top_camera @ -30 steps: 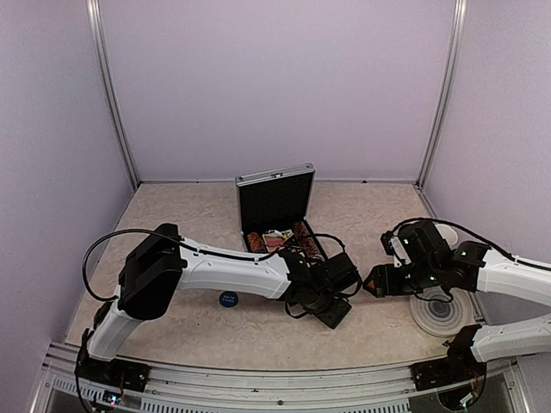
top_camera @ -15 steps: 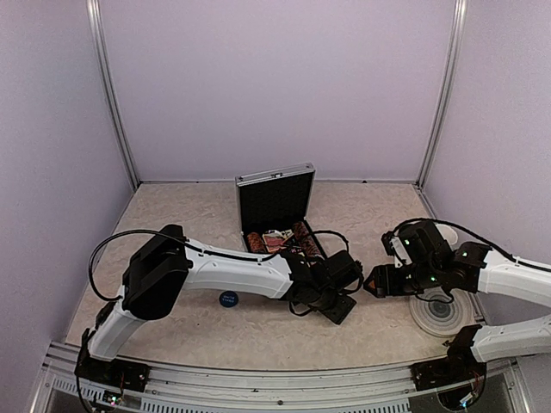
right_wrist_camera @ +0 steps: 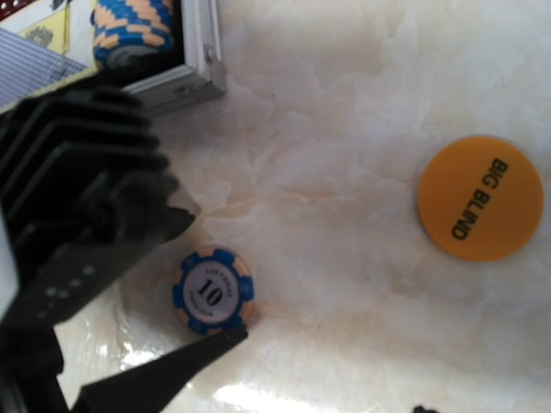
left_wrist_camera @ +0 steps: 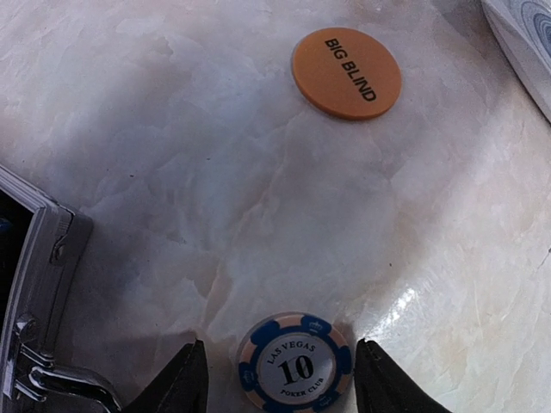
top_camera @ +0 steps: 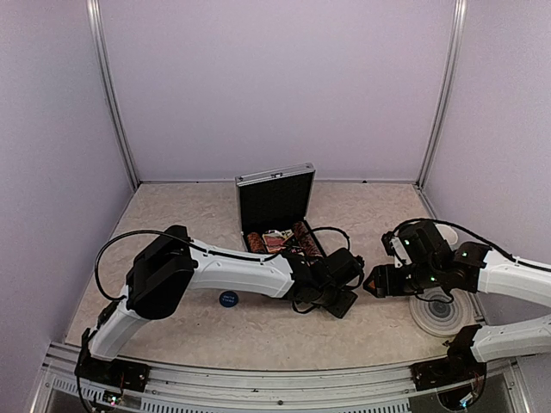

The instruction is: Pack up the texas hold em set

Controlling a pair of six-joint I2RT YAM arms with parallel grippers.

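The silver ribbed case (top_camera: pixel 274 206) stands open with chips and cards inside. A blue and peach "10" chip (left_wrist_camera: pixel 295 364) lies flat on the table just right of the case's front corner (left_wrist_camera: pixel 34 284). My left gripper (left_wrist_camera: pixel 284 379) is open, one fingertip on each side of the chip without touching it. In the right wrist view the chip (right_wrist_camera: pixel 213 290) sits between the left gripper's fingers (right_wrist_camera: pixel 164 366). An orange "BIG BLIND" button (left_wrist_camera: pixel 346 72) lies beyond the chip. My right gripper (top_camera: pixel 373 282) hovers open above the button (right_wrist_camera: pixel 479 198).
A blue round button (top_camera: pixel 227 298) lies on the table left of the left gripper. The round grey ringed coaster (top_camera: pixel 439 311) sits at the right near the right arm. A chip row (right_wrist_camera: pixel 133 30) fills the case's near corner.
My left gripper has moved right and a little away from me, to the chip beside the case. The right arm has not moved.
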